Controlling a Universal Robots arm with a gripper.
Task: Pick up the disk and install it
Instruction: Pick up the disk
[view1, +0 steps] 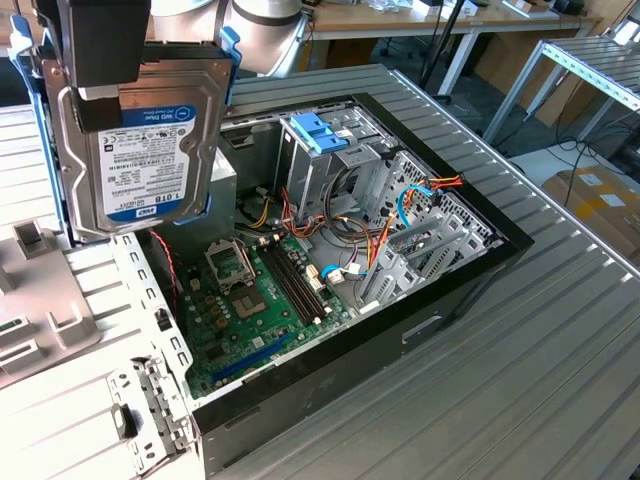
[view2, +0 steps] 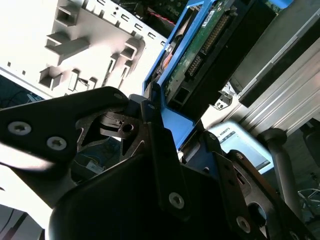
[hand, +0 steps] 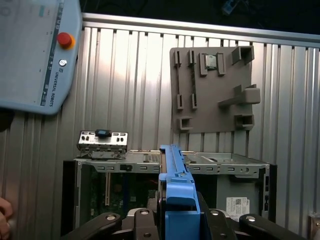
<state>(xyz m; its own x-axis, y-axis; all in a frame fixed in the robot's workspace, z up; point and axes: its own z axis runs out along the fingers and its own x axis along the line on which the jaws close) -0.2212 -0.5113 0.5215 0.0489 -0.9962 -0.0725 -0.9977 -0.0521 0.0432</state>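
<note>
The black gripper (view1: 96, 100) is clamped on the flat rectangular disk (view1: 150, 140) (a grey metal drive with a white label, framed by light-blue plastic carrier rails) and holds it in the air, standing on edge. It hangs at the exterior view's left, above the left wall of the open black computer case (view1: 400, 330). The case lies on the ribbed grey metal worktop (view1: 520, 400) with its green motherboard (view1: 250, 300) exposed. Inside it, a tall metal drive cage (view1: 300, 180) topped by a blue plastic bracket (view1: 320, 132) stands well apart from the disk. In the second wrist view the gripper's fingers (view2: 157, 135) press the blue rail from both sides, beside the disk's green circuit board. In the first wrist view the disk shows edge-on over the case — on the worktop lie a grey plastic fixture plate (hand: 215, 90) and a grey teach pendant with a red button (hand: 35, 55), and a person's hand (hand: 4, 222) sits at the picture's edge.
</note>
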